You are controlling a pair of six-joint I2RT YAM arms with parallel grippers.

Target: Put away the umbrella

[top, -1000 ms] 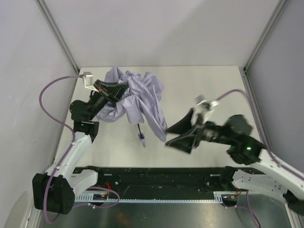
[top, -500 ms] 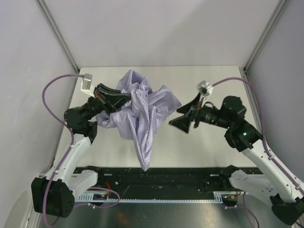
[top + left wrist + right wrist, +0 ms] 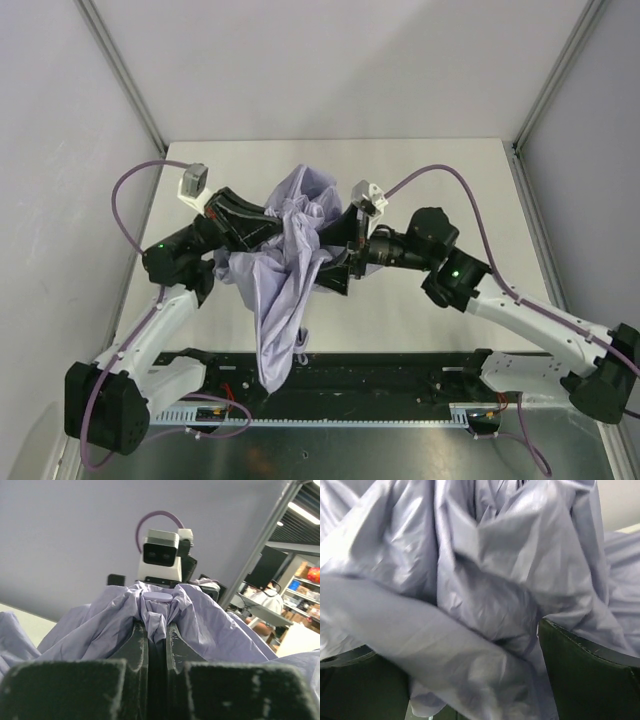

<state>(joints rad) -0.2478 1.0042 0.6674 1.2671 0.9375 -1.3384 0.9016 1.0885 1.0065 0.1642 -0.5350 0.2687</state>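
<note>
Overall: grey walls; pale table; the umbrella mid-frame, canopy draping toward the bottom edge, shaft hidden, handle end peeking out below; left gripper pinched tight on its fabric; right gripper spread wide, folds between its fingers.

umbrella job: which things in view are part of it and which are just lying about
Part of the job:
- umbrella, lavender canopy hanging crumpled
- left pincer, shut on a fold of the canopy
- right pincer, open, with fabric between its fingers

Just there:
- table
- purple cables on the arms
</note>
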